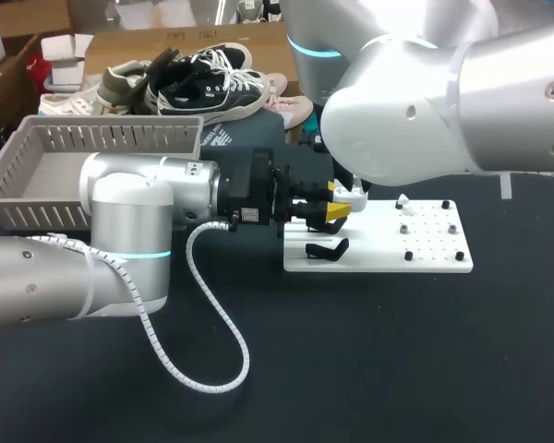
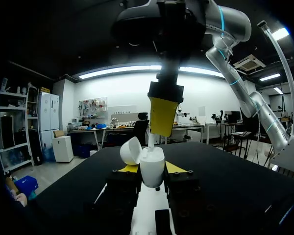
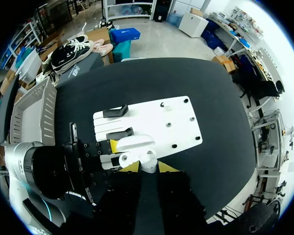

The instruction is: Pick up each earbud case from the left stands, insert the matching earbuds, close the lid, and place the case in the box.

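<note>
- Left gripper (image 2: 152, 170): clenched on the earbud case (image 2: 153, 157), one yellow tip on each side of it. The case stands upright.
- Case lid (image 2: 131, 151) is swung open and leans off to one side of the case body.
- The case hangs just above the left end of the white board (image 1: 425, 242), toward the board's far edge.
- Right gripper (image 3: 148, 166): comes straight down over the same end of the board and pinches a small white earbud (image 2: 151, 140). Only a thin white piece shows under its yellow tip, reaching the mouth of the open case.
- From the right wrist, the case sits directly under the right gripper, with the left gripper coming in from the side.
- Two black stands (image 3: 115, 111) sit on the board's left end, one at the near edge and one further in. Neither carries anything that I can make out.
- Small black pegs (image 1: 408, 255) dot the board's right half.
- The grey slatted box (image 1: 37, 198) stands well apart from the board, to its left and further back.
- A white coiled cable (image 1: 203, 305) loops from the left arm onto the dark table (image 1: 397, 351), left of the board and nearer the robot.
</note>
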`<state>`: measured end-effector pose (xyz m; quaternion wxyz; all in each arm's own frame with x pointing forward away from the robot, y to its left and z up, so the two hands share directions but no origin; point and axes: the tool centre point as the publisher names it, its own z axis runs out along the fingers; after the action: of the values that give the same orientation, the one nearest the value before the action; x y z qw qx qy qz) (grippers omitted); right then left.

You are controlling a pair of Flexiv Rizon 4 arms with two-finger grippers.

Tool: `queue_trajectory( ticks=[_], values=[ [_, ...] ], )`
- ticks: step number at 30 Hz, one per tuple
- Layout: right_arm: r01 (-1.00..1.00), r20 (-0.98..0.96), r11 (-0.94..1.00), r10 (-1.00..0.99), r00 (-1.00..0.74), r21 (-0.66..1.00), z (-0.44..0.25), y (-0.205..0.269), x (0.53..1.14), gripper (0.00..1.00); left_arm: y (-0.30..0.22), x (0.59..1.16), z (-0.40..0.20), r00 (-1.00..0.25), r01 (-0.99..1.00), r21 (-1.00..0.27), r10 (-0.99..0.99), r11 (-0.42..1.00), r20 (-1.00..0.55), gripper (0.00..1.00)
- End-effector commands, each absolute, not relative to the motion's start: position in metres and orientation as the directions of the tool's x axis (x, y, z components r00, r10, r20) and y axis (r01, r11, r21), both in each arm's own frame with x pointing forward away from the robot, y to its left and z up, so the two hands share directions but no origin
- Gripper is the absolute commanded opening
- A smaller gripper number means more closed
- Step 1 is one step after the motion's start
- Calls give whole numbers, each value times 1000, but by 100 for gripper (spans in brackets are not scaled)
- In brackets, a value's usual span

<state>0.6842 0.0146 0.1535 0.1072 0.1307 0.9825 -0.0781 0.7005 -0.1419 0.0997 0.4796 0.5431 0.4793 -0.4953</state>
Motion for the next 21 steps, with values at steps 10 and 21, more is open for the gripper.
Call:
queue_trajectory(
  ticks=[10,21],
  values=[
    [276,-215,952,244,-946,-134,148,12,688,0,-142,701,99,51,996,47,43,-80,-998,0],
    [276,-209,952,245,-947,-134,144,10,689,0,-142,701,99,51,996,47,43,-80,-998,0]
  ],
)
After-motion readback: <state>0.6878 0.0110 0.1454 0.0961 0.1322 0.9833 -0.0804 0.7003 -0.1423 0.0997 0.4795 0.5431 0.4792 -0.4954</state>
